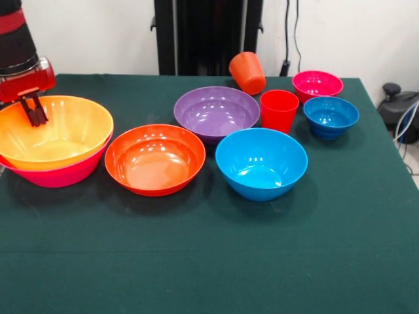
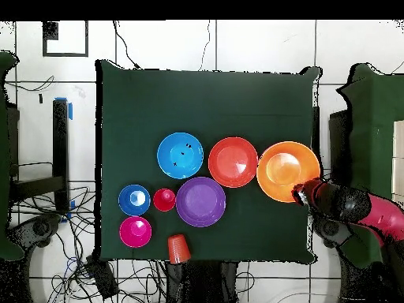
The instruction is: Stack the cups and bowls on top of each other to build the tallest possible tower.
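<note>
The big yellow-orange bowl (image 1: 62,134) (image 2: 286,170) is nested in the big pink bowl (image 1: 62,175) at the table's left in the front view. My gripper (image 1: 33,118) (image 2: 301,192) hangs over the yellow-orange bowl's far rim, shut, with nothing seen between its jaws. A red-orange bowl (image 1: 154,159), a medium blue bowl (image 1: 260,163) and a purple bowl (image 1: 216,112) stand apart in the middle. The red cup (image 1: 279,110) stands upright. The orange cup (image 1: 247,72) lies tilted on its side behind it. The small magenta bowl (image 1: 317,85) and the small blue bowl (image 1: 330,116) stand at the right.
The dark green cloth (image 1: 209,261) covers the table; its near half holds nothing. The black pedestal (image 1: 206,36) stands behind the far edge, close to the orange cup. Cables and a black object (image 1: 399,104) lie off the right edge.
</note>
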Action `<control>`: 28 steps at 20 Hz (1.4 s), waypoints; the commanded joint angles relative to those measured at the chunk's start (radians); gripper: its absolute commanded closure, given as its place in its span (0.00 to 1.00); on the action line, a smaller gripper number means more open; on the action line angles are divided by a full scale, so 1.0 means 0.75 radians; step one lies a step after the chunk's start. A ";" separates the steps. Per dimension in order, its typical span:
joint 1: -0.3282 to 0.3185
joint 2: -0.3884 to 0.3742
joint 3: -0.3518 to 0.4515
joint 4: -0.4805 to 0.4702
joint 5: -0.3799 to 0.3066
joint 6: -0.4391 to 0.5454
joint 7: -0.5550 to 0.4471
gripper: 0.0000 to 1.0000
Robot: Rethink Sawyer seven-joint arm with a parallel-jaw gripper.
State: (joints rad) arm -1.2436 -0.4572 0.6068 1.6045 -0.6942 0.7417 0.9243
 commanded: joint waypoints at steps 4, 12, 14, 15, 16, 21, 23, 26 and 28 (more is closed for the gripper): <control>0.027 -0.015 0.000 0.057 0.019 0.018 -0.013 1.00; 0.072 -0.196 -0.034 0.126 0.049 0.103 0.044 1.00; 0.081 -0.278 -0.038 0.167 0.074 0.135 0.055 1.00; 0.087 -0.293 -0.042 0.173 0.080 0.140 0.059 1.00; 0.093 -0.323 -0.045 0.188 0.092 0.152 0.062 1.00; 0.105 -0.410 -0.073 0.244 0.123 0.181 0.074 1.00; 0.109 -0.431 -0.093 0.281 0.137 0.168 0.108 1.00; 0.101 -0.456 -0.117 0.348 0.155 0.134 0.146 1.00; 0.099 -0.472 -0.134 0.376 0.167 0.127 0.157 1.00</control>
State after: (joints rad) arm -1.2215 -0.7634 0.5808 1.7414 -0.5899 0.7616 0.9243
